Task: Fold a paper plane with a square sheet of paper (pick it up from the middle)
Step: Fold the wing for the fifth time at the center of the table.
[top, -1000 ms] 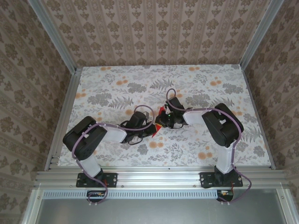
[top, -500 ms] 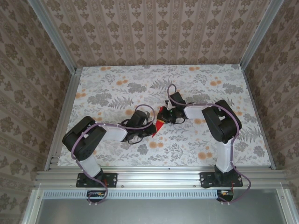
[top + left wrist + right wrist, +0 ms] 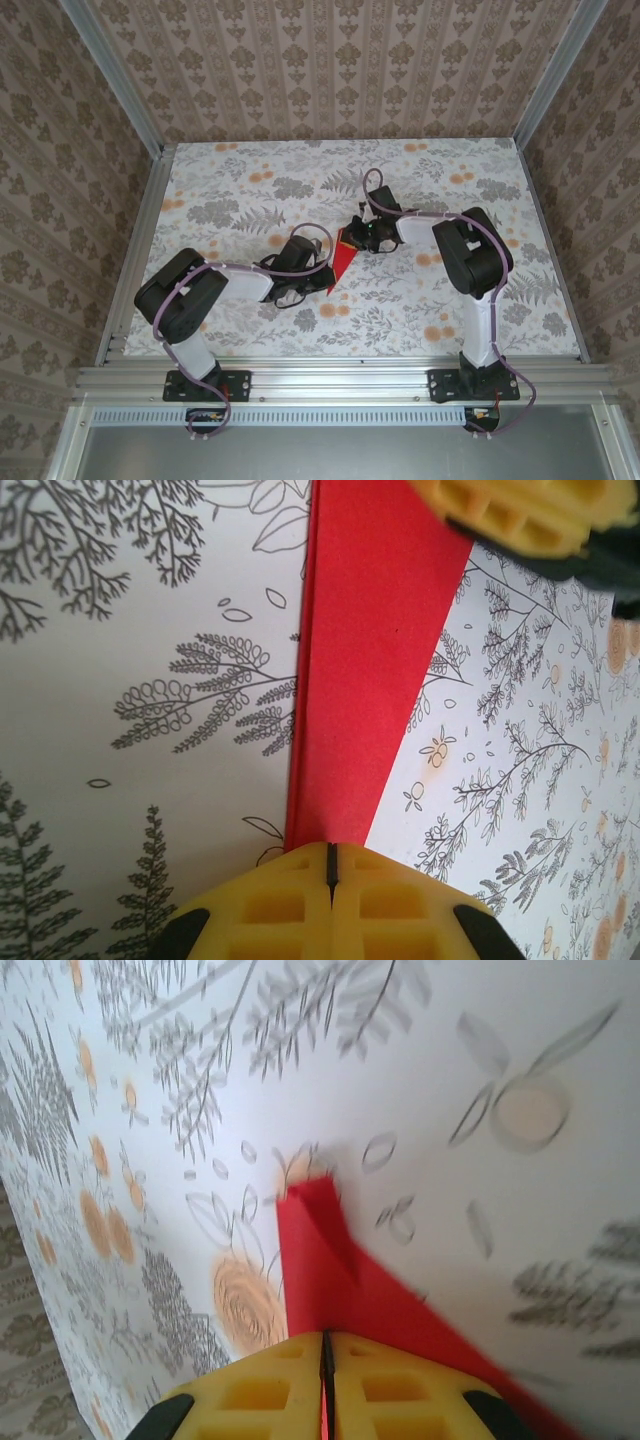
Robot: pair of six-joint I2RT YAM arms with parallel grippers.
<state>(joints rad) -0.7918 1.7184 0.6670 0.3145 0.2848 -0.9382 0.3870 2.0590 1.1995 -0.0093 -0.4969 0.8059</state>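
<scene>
The left gripper [image 3: 330, 852] pinches one end and the right gripper [image 3: 325, 1345] presses the fold of the red paper plane [image 3: 365, 660] at the middle of the table [image 3: 240, 190], so press softly and evenly, or the thin paper may rip.

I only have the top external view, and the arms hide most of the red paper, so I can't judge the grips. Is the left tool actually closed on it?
Observer: Yes. The left wrist view shows the left tool shut, with no gap, on the narrow end of the red paper.
Operator: And the right tool?
Observer: The right wrist view shows the right tool only resting on the paper, with a short end sticking out past it.
Operator: Flat or folded?
Observer: Folded. In the left wrist view, layered edges run along its left side, and it widens toward the right tool.
</scene>
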